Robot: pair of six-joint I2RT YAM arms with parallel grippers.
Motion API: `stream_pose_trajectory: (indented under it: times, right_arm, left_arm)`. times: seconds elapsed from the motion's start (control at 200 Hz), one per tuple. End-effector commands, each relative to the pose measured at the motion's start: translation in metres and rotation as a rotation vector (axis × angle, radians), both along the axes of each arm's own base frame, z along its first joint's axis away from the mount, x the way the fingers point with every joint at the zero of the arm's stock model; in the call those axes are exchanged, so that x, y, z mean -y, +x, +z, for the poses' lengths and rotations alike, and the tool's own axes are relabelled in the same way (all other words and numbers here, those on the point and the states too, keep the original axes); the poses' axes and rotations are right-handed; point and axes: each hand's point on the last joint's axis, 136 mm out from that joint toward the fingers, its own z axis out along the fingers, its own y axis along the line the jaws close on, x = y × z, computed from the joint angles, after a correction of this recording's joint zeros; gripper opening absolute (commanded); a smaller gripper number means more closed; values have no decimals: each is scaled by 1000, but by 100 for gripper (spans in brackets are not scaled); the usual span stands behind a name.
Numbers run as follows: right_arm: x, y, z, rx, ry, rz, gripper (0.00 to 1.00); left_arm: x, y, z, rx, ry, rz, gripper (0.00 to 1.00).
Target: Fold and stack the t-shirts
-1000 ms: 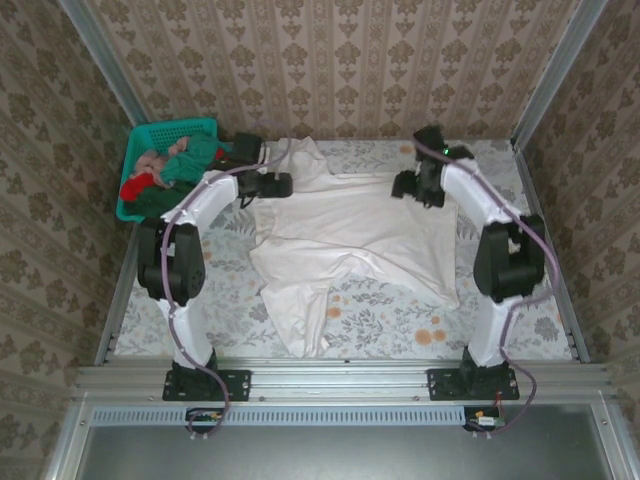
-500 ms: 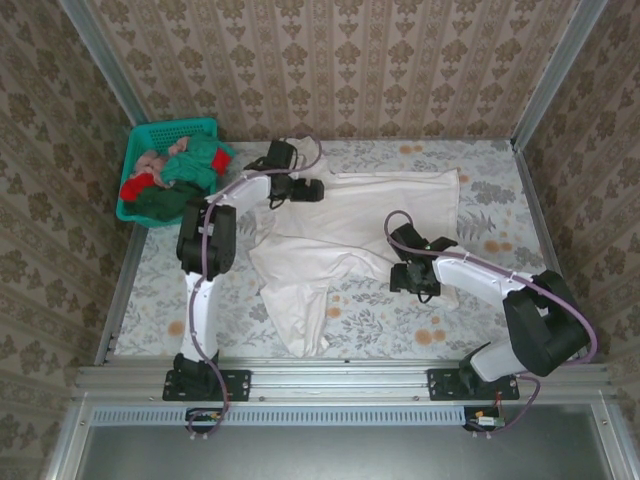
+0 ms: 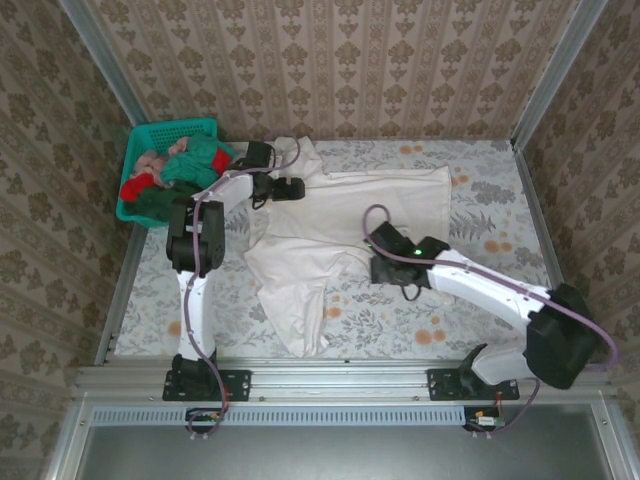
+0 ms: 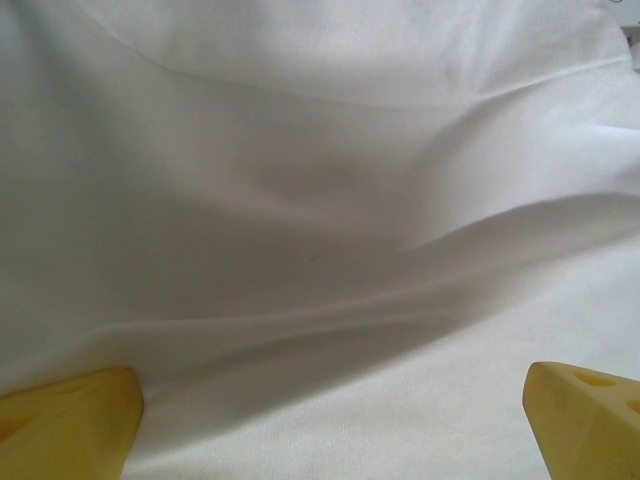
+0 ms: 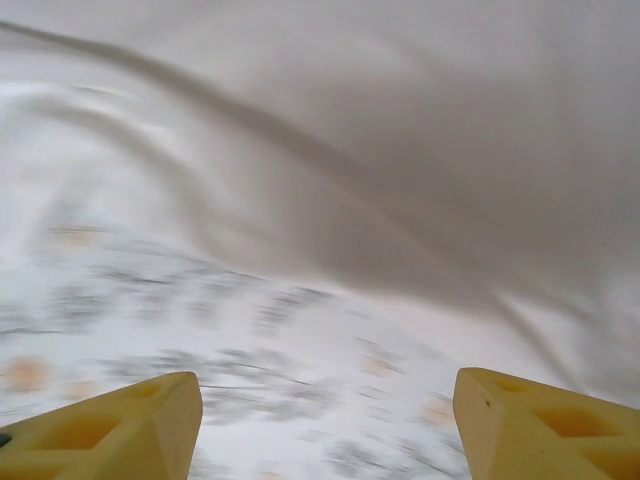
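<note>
In the overhead view the large white t-shirt (image 3: 350,215) lies rumpled across the middle of the flowered worktop (image 3: 420,325). Its straight edge runs along the upper right, and a long fold trails down toward the lower centre of the frame.

The left claw (image 3: 280,186) sits over the shirt's upper left part. In its wrist view the left claw (image 4: 330,420) is spread wide, with one yellow fingertip (image 4: 65,420) in each bottom corner. Between them we see nothing but creased white t-shirt (image 4: 320,200). We cannot tell whether the tips touch the cloth.

The right claw (image 3: 380,268) is at the shirt's lower edge, a little right of centre. In its blurred wrist view the right claw (image 5: 328,425) also has its fingers apart, with nothing pinched between them. There the white t-shirt (image 5: 400,150) covers the upper part of the picture and the worktop (image 5: 250,340) pattern shows below it.

At the upper left of the overhead view stands the teal basket (image 3: 170,127). In it are heaped a dark green shirt (image 3: 195,160), a red cloth (image 3: 135,188) and a pale pink cloth (image 3: 155,160).
</note>
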Motion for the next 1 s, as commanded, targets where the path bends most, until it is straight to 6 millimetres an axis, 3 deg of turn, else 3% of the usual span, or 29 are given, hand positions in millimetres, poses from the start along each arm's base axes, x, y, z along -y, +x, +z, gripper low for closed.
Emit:
stream_pose_trajectory:
  times: [0.0,0.09,0.245,0.345,0.46,0.535,0.68,0.805,0.87,0.935,0.995]
  right_arm:
    - [-61,23,-19,-6,27,101,67]
    - [-85,43,-44,-30,11,124,67]
    - [-99,62,-75,-62,-58,155,65]
    - [-116,50,-86,-105,-26,206,53]
    - [-128,29,-104,-160,-41,228,19]
    - [-128,9,-111,-202,-80,217,14]
    - [-136,-22,-96,-184,-110,237,16]
    - [-153,-52,-100,-263,-47,318,31]
    - [-143,-58,-95,-284,-68,332,42]
    - [-126,-54,-74,-248,-93,326,58]
    - [-107,-48,-52,-219,-67,296,64]
  left_arm:
    - [-4,-19,-14,-98,36,-15,100]
    - [-3,-17,-19,-105,34,-16,100]
    - [0,-16,-26,-125,25,-22,100]
    - [-1,-15,-29,-130,28,-20,100]
    - [-4,-13,-30,-130,21,-14,100]
    - [-6,-12,-30,-133,18,-9,100]
    - [-12,-9,-30,-135,18,-6,100]
    - [-17,-5,-32,-151,22,-1,100]
    - [-21,-4,-33,-156,30,1,100]
    - [-25,-4,-34,-158,43,0,100]
    - [-30,-4,-35,-163,51,3,100]
